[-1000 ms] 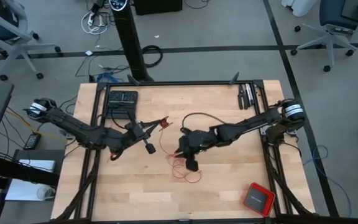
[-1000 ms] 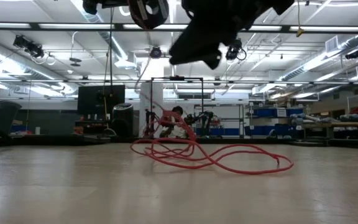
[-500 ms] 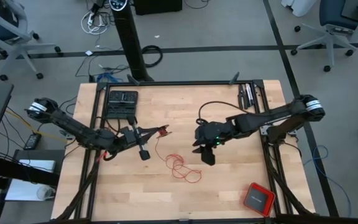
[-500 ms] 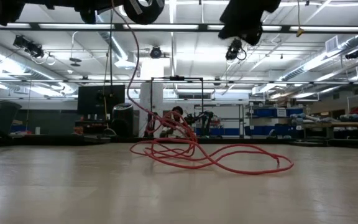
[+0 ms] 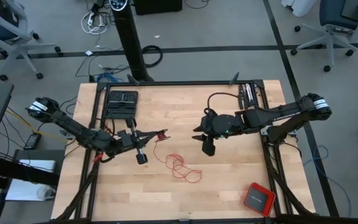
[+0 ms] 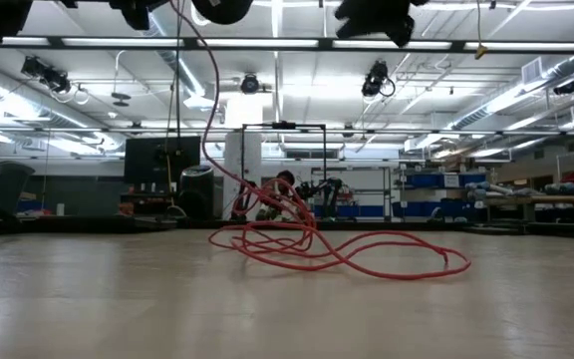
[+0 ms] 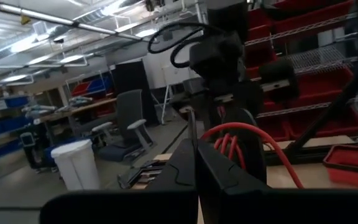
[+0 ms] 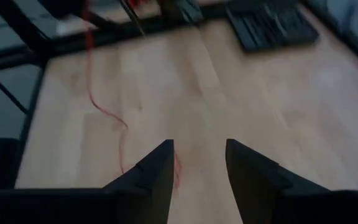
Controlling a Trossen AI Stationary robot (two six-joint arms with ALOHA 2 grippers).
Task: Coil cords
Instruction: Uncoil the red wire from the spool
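The thin red cord [image 5: 180, 167] lies in loose loops on the table's middle; the low view shows the loops [image 6: 337, 249] on the wood. One strand [image 6: 207, 110] rises from them to my left gripper [image 5: 161, 133], which is shut on a small spool of the cord above the table, left of centre. My right gripper [image 5: 197, 133] hovers open and empty to the right of it, clear of the cord. Its fingers [image 8: 160, 168] point at bare wood, with a strand [image 8: 107, 115] beyond them. My left gripper pinches the small spool of red cord between its two shut fingers at their free ends [image 7: 194, 146], coming level from the table's left. A small bunch of red loops [image 7: 232, 140] shows just past the fingertips. A slack strand [image 5: 156, 148] hangs from there down to the loops on the table.
A black keyboard-like box [image 5: 122, 101] lies at the far left of the table. Dark tools [image 5: 248, 94] lie at the far right. A red square box [image 5: 258, 198] sits at the near right corner. Bare wood lies near the front edge.
My right gripper has risen from just above the cord loops and gone toward the table's right and far edges, clear of the cord. My left gripper has drawn a little toward the near edge with the cord. A strand now rises from the loops to it.
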